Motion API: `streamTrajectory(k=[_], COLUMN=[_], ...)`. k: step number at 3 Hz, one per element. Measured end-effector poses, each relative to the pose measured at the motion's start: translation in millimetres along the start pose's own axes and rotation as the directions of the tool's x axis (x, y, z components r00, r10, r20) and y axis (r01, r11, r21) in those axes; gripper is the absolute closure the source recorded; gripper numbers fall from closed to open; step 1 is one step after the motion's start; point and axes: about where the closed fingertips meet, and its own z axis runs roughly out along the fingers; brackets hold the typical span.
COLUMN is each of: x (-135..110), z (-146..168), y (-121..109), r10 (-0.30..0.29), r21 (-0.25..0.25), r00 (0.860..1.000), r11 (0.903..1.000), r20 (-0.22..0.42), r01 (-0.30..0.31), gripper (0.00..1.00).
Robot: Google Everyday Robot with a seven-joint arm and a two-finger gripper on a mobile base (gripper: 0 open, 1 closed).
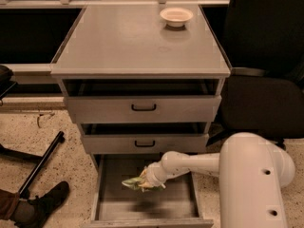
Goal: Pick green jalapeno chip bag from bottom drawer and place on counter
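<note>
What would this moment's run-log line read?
phase: lift | gripper: inside bottom drawer, shut on green jalapeno chip bag | counter: white bowl at back right, bag not yet placed

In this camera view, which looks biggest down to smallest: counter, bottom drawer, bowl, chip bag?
1. counter
2. bottom drawer
3. bowl and chip bag look alike; the bowl sits farther away, so unsure.
The pincer is in the drawer, at the bag.
</note>
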Motion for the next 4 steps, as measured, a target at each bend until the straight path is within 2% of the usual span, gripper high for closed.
streamTrajectory(k=[1, 2, 4], x=[-56, -82, -88], z=[-37, -64, -68], y=[-17, -38, -39], r10=[-0.054, -0.081, -0.097], r21=[0.037, 0.080, 0.085], r00=[0.997, 0.995, 0.993], r11=[0.9977, 0.9931, 0.9911], r20=[-0.059, -0.062, -0.063], r01=[0.057, 0.086, 0.102], gripper=[1.00, 1.00, 1.00])
